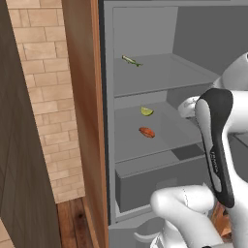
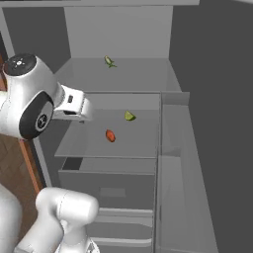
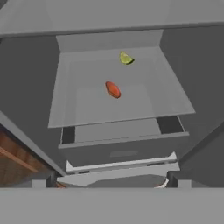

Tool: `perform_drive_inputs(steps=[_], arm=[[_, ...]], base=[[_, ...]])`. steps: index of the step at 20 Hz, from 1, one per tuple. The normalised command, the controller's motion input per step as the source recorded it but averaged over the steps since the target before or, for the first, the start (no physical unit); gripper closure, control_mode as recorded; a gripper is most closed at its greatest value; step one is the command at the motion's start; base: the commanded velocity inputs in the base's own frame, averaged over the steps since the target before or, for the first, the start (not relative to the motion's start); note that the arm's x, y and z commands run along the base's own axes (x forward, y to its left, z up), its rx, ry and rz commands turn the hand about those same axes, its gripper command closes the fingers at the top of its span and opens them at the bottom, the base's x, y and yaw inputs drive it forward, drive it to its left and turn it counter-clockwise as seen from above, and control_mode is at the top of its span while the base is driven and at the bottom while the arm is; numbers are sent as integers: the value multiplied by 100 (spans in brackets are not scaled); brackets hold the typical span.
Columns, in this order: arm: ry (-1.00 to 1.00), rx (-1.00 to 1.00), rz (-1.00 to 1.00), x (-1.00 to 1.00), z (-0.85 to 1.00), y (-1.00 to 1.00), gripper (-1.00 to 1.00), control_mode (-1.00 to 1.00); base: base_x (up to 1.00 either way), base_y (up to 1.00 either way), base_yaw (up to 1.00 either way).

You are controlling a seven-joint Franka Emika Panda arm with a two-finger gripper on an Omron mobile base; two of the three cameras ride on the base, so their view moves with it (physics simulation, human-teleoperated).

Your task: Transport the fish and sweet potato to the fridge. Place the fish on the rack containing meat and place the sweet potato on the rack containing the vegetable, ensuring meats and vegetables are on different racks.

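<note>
The fridge (image 1: 145, 29) stands open. The sweet potato (image 3: 113, 89) (image 1: 147, 131) (image 2: 110, 135) lies on the lower shelf (image 3: 87, 109), a short way in front of the yellow-green vegetable (image 3: 126, 58) (image 1: 147, 111) (image 2: 129, 116). On the higher shelf, the rack containing meat (image 1: 160, 75), rests the thin olive-green meat (image 1: 131, 60) (image 2: 108, 62). The fish is out of view. My gripper (image 3: 112, 179) is open and empty, held outside the fridge in front of the lower shelf and drawn back from the sweet potato. The white hand (image 2: 74, 105) hangs in front of the shelf's middle.
A grey box drawer (image 3: 122, 148) sits under the lower shelf. The fridge door (image 2: 207, 148) stands open on the right. A wooden cabinet side (image 1: 85, 121) and a brick wall (image 1: 43, 97) border the fridge on the left.
</note>
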Motion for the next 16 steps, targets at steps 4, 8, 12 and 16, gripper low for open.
perform_drive_inputs(steps=[4, 8, 12, 16], arm=[[-36, 0, -10, -38, 0, 7, -100, -100], [-50, 0, -3, -34, 0, 0, -100, -100], [-46, 0, 0, -19, 11, 0, -100, -100], [-30, 0, 5, -40, 51, 0, -100, -100]], base=[[0, 0, 0], [0, 0, 0], [0, 0, 0], [0, 0, 0]])
